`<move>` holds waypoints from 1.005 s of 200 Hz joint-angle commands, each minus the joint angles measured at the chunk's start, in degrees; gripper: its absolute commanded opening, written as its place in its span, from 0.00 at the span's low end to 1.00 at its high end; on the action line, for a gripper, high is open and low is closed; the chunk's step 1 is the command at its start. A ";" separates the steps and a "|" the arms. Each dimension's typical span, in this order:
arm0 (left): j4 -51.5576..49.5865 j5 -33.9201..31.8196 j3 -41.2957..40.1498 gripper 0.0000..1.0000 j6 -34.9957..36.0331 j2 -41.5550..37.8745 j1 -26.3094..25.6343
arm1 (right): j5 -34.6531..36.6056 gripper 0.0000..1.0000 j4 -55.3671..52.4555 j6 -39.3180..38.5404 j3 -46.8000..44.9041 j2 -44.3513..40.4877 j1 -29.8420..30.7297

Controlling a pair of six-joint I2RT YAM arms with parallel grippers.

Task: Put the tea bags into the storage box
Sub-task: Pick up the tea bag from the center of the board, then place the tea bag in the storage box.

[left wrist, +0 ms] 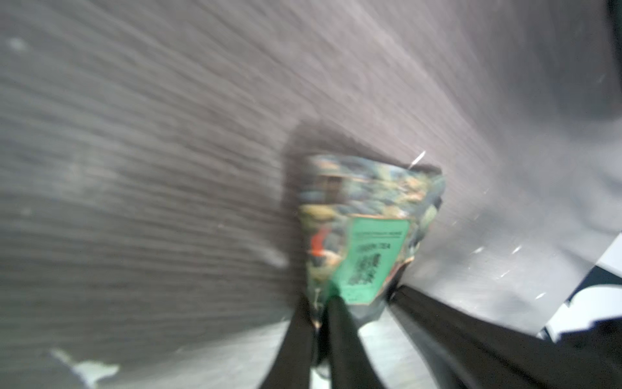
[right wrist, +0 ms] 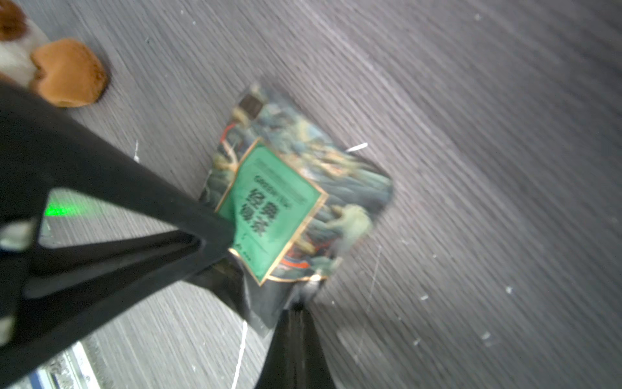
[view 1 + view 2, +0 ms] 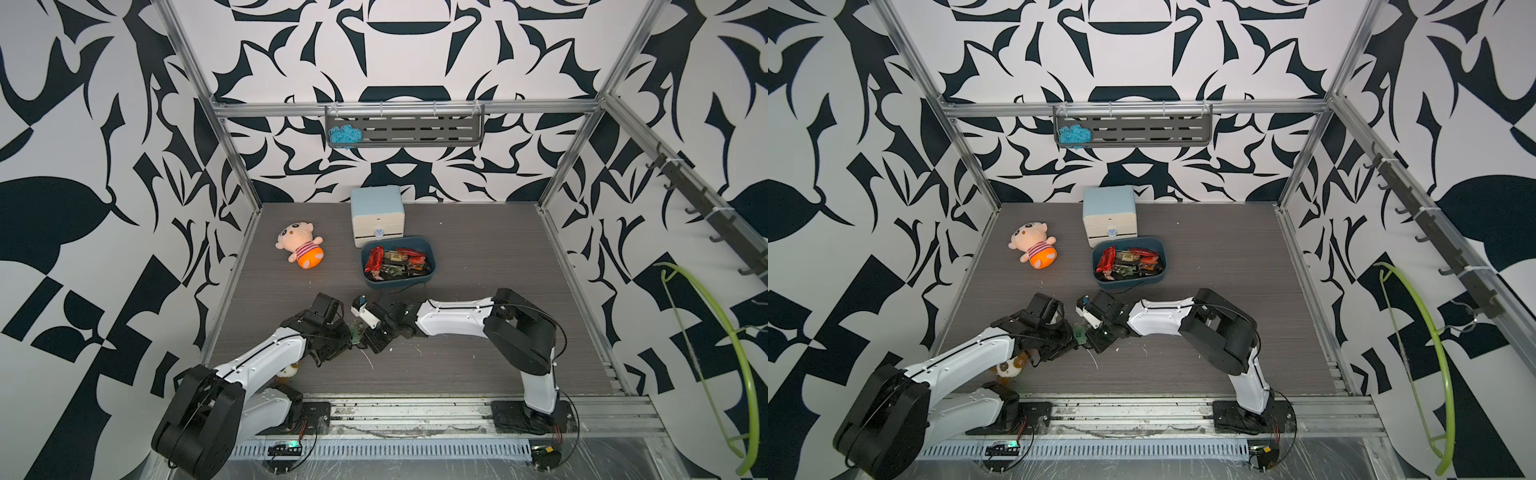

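My left gripper [image 1: 318, 313] is pinching one edge of the green-label tea bag [image 1: 363, 242], and my right gripper [image 2: 298, 316] is clamping a lower corner, the bag held between them. The storage box [image 3: 395, 283] is sitting beyond, nearer my right gripper.

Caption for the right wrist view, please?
The left gripper and right gripper both pinch the green-label tea bag over the grey table.
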 commanded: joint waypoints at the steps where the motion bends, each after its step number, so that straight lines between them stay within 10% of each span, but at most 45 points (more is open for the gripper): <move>1: -5.37 0.03 0.83 0.02 1.69 -2.19 0.13 | 2.48 0.06 0.59 -0.62 -1.79 -3.06 0.29; 86: -23.79 -7.84 14.86 0.00 8.22 -13.21 0.13 | 37.89 0.24 11.69 7.20 -26.73 -33.58 -5.66; 137: -21.61 -10.07 30.00 0.00 10.55 -7.36 0.13 | 35.33 0.32 10.18 15.12 -35.60 -45.93 -19.74; 201: -11.90 -4.42 50.12 0.00 7.85 18.24 -0.17 | 32.52 0.33 8.58 15.62 -34.66 -44.64 -23.18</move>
